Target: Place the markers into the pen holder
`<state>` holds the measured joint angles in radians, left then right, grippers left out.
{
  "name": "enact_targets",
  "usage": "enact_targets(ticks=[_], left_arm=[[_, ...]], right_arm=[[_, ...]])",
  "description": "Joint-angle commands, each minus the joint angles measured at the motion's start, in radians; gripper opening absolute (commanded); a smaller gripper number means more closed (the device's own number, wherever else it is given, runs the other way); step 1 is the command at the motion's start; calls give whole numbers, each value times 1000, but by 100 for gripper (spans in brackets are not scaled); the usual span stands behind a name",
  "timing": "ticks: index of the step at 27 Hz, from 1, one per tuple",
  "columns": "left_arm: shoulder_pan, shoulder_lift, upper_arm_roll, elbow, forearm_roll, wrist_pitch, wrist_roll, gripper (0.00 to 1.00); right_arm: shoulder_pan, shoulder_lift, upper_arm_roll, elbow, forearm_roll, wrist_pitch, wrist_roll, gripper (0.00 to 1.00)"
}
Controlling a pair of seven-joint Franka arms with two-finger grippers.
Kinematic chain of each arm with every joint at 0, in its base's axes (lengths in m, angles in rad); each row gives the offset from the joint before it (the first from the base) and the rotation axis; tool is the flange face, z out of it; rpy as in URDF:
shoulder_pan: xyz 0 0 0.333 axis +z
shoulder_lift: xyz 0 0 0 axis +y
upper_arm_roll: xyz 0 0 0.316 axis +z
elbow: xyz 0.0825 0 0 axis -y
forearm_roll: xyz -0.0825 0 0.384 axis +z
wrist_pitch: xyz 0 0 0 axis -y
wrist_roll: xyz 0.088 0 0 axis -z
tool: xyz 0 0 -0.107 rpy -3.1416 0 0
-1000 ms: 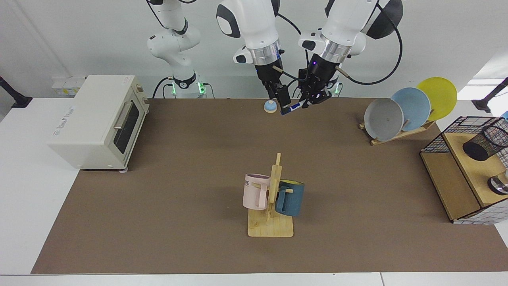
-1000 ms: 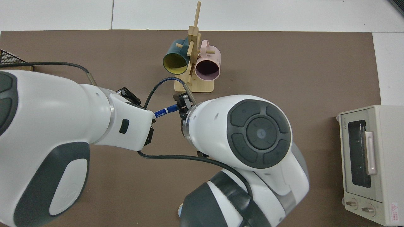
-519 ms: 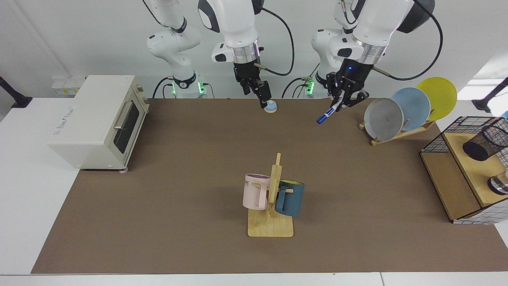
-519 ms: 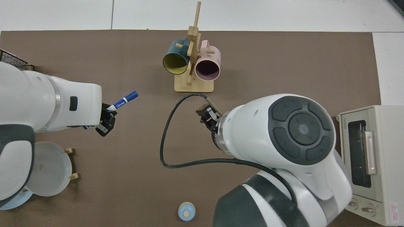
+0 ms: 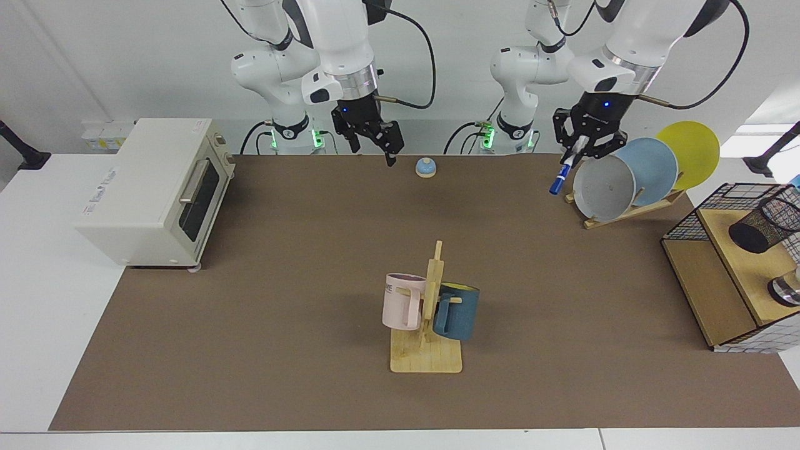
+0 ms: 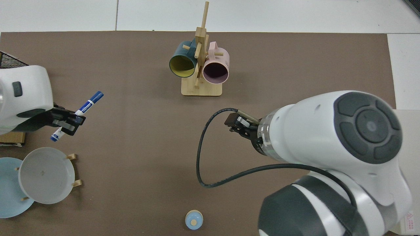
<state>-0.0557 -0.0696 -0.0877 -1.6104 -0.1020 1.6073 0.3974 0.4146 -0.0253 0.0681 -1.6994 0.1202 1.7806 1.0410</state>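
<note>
The marker [image 5: 560, 174], white with a blue cap, hangs tilted with the cap down, and my left gripper [image 5: 580, 149] is shut on its upper part, just beside the grey plate. In the top view the marker [image 6: 86, 106] sticks out both sides of the left gripper [image 6: 69, 120]. The pen holder [image 5: 764, 226], a black mesh cup, stands on a wooden shelf at the far right of the facing view, well away from the marker. My right gripper [image 5: 379, 139] hovers open and holds nothing above the table's back edge, left of centre.
A plate rack [image 5: 644, 172] with three plates stands right next to the marker. A black wire basket [image 5: 725, 200] and a metal round object [image 5: 787, 290] flank the holder. A mug rack [image 5: 431, 319] stands mid-table, a toaster oven [image 5: 156, 187] sits at the left, and a small blue knob [image 5: 425, 167] lies at the back.
The right gripper drew back toward the oven side. The left gripper carried the marker away toward the plate rack, and its tilt steepened.
</note>
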Motion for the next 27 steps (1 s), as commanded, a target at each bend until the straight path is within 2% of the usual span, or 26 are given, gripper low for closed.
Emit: enact_targets(ticks=[1,4,6,9,13,19,23,27], left_arm=[[63,-4,-10,43,13,-63,-8,0],[91,-2,-12,55,40,-84,0,0],[94,5,-7,64,97,-90,32,0],[102,11,-4,76,105,-102,92,0],[154,21,-6,89,113,-135,120,0],[209,73,-7,187,136,-173,233,0],[218,90,-6,204,176,-175,296,0],[220,96,-6,222,260,-172,438,0]], right_arm=[[-54,-64,7,-63,-5,-16,-199,100],[-71,-68,6,-63,-16,-21,-283,100],[-82,-68,6,-63,-37,-21,-337,100],[-94,-68,6,-63,-56,-23,-416,100],[-125,-67,7,-63,-89,-24,-547,100],[-175,-61,7,-62,-106,-27,-709,100],[-223,-54,7,-62,-106,-13,-792,100],[-253,-45,7,-60,-108,-4,-820,100]])
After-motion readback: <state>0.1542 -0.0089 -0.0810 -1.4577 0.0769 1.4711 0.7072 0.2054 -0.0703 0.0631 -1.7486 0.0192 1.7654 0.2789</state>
